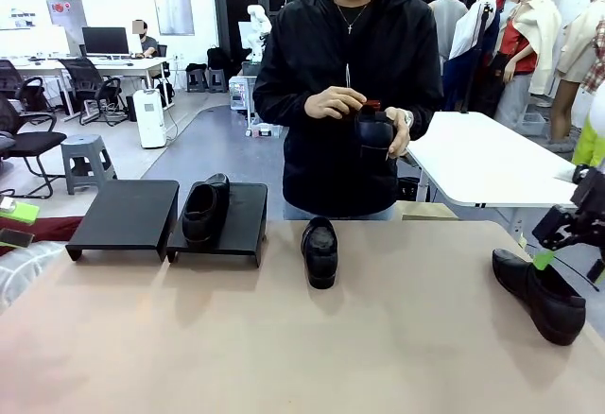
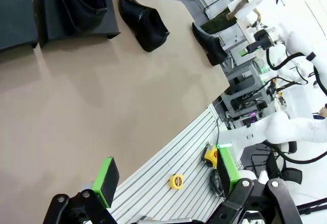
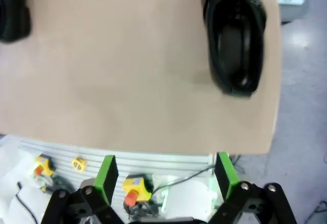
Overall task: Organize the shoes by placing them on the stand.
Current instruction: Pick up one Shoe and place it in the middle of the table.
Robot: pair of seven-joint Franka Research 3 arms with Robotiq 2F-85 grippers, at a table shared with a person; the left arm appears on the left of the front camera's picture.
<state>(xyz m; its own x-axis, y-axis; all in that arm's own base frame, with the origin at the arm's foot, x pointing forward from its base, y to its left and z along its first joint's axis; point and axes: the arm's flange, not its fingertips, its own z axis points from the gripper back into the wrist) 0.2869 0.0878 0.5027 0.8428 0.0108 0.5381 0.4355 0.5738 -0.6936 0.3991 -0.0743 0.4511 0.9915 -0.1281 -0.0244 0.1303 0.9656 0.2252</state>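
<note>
**A:** While the person (image 1: 350, 64) across the table holds the fourth shoe (image 1: 374, 138) in both hands at chest height, where do the other three lie?

**B:** The racked shoe (image 1: 203, 208) sits on the stand (image 1: 123, 214), on the left half of its right-hand platform. The middle shoe (image 1: 319, 251) lies on the table (image 1: 284, 357), just right of the stand. The right-hand shoe (image 1: 541, 293) lies near the table's right edge, well apart from the stand, with its opening turned up toward the right wrist camera.

**A:** And the claws?

**B:** The right gripper (image 3: 166, 177) hangs close by the right-hand shoe with its green pads (image 3: 107, 177) spread wide. The shoe lies ahead of them and touches neither. The left gripper (image 2: 166, 175) is spread just as wide above the table's near edge, and its camera looks across the bare tabletop toward the stand.

**A:** What stands in the way?

**B:** The middle shoe lies between the right-hand shoe and the stand. The racked shoe takes up half of its platform. Below the near edge, a slotted grey panel (image 2: 153, 183) carries a yellow tape measure (image 2: 176, 181). Behind the person stand a white table (image 1: 492, 159), an office chair (image 1: 33, 140) and a grey stool (image 1: 87, 159).
</note>
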